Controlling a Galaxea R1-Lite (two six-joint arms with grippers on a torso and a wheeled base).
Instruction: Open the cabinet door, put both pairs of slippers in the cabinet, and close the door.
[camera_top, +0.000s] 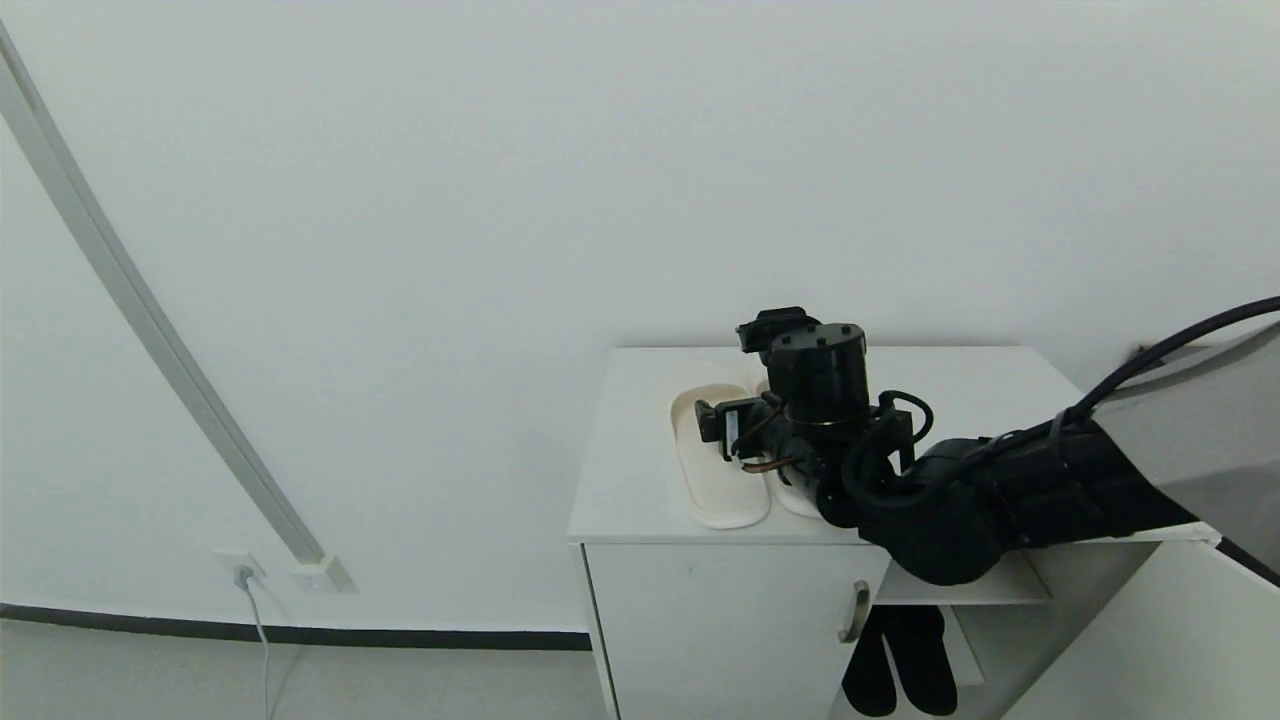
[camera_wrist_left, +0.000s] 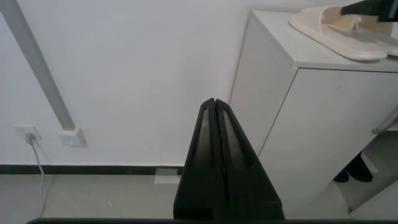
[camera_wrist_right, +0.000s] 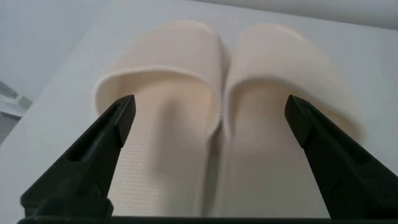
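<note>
A pair of cream slippers lies side by side on top of the white cabinet. My right arm's wrist hangs over them. In the right wrist view my right gripper is open, one finger over each of the cream slippers, just above them and holding nothing. A pair of black slippers stands inside the cabinet behind the open right door. My left gripper is shut and empty, out of the head camera's view.
The cabinet's left door is closed, with a metal handle. A shelf sits above the black slippers. A wall socket with a cable and a slanted conduit are on the wall to the left.
</note>
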